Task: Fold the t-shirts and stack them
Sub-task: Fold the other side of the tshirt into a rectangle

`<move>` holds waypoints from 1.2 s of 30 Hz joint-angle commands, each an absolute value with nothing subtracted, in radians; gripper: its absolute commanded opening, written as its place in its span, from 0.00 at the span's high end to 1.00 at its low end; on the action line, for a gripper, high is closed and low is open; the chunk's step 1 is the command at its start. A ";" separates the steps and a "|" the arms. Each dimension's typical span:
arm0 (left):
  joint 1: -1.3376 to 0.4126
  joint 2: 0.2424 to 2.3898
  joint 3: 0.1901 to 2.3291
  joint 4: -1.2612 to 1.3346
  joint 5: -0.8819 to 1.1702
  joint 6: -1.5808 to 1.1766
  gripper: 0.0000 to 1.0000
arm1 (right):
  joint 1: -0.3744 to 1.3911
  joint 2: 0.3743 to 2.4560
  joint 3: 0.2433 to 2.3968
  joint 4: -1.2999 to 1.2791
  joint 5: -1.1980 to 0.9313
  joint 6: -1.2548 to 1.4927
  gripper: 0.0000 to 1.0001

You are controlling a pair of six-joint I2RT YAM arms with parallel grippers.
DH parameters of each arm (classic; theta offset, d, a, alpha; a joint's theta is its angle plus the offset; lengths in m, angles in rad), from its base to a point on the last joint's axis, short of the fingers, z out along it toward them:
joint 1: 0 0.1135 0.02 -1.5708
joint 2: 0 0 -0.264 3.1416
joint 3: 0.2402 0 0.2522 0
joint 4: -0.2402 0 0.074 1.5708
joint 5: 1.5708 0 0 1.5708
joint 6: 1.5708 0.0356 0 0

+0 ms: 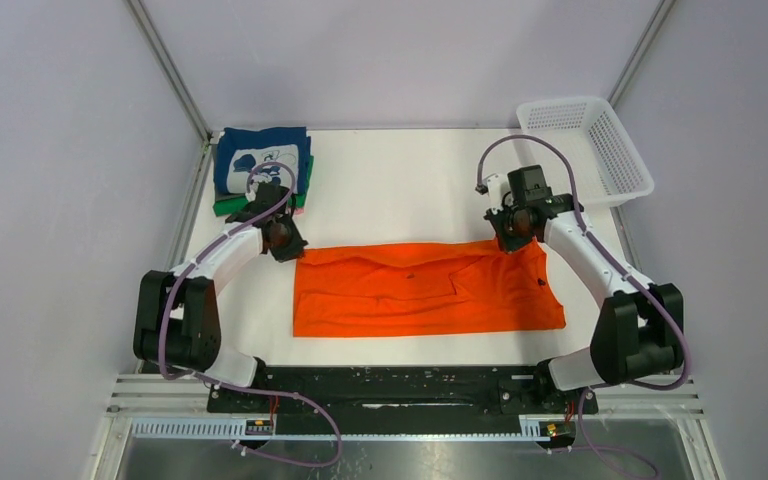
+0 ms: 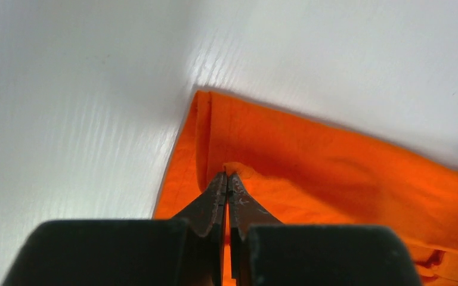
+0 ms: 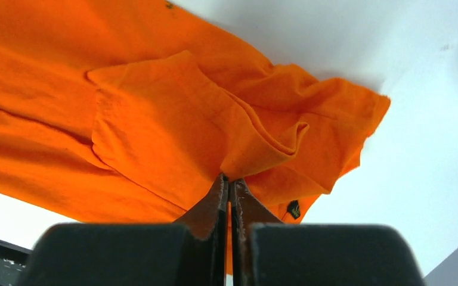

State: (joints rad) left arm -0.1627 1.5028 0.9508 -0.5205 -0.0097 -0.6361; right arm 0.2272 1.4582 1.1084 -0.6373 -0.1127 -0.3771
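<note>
Left jaws and right jaws both pinched shut on far-edge corners of orange t-shirt, about to let go of that edge.

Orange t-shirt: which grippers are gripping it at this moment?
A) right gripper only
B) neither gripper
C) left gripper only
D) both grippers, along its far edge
D: each wrist view shows shut jaws pinching the orange t-shirt, left gripper and right gripper alike.
</note>
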 commanded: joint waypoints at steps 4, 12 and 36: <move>-0.160 1.378 0.874 -0.497 -0.075 -0.646 1.00 | 0.275 1.346 1.014 -0.661 0.097 -0.177 0.96; -0.159 1.343 0.823 -0.514 -0.106 -0.681 0.98 | 0.360 1.248 0.979 -0.843 0.126 -0.038 0.45; -0.209 1.474 0.914 -0.400 0.198 -0.708 0.01 | 0.188 1.678 1.183 -0.570 -0.142 0.246 0.00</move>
